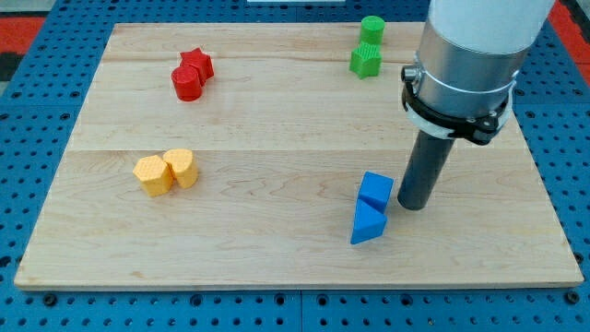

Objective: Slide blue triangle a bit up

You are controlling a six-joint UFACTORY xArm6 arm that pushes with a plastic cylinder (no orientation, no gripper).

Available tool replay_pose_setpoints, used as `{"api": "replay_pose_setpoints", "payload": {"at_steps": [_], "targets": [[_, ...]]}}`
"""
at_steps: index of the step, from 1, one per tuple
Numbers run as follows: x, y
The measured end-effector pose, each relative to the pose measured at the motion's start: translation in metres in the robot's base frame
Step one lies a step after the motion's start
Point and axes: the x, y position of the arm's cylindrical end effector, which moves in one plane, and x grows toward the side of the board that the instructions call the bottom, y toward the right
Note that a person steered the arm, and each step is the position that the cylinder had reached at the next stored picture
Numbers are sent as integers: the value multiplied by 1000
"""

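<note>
The blue triangle [367, 224] lies on the wooden board [277, 138] at the lower right of middle. A blue cube [375, 190] touches it just above. My tip [412, 205] is the lower end of a dark rod, right of the blue cube and up-right of the blue triangle. It stands very close to the cube's right side and apart from the triangle.
A red star [197, 64] and a red cylinder [185, 83] sit together at upper left. Two yellow blocks [152, 174] [181, 167] sit at left. A green cylinder [371, 29] and a green star-like block [365, 62] sit at top right. The arm's grey body [461, 65] hangs over the right side.
</note>
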Motion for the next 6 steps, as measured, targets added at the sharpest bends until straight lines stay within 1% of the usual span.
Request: {"api": "replay_pose_setpoints", "payload": {"at_steps": [1, 2, 3, 4, 6], "targets": [[46, -37], [61, -83], [58, -104], [46, -130], [30, -80]]}}
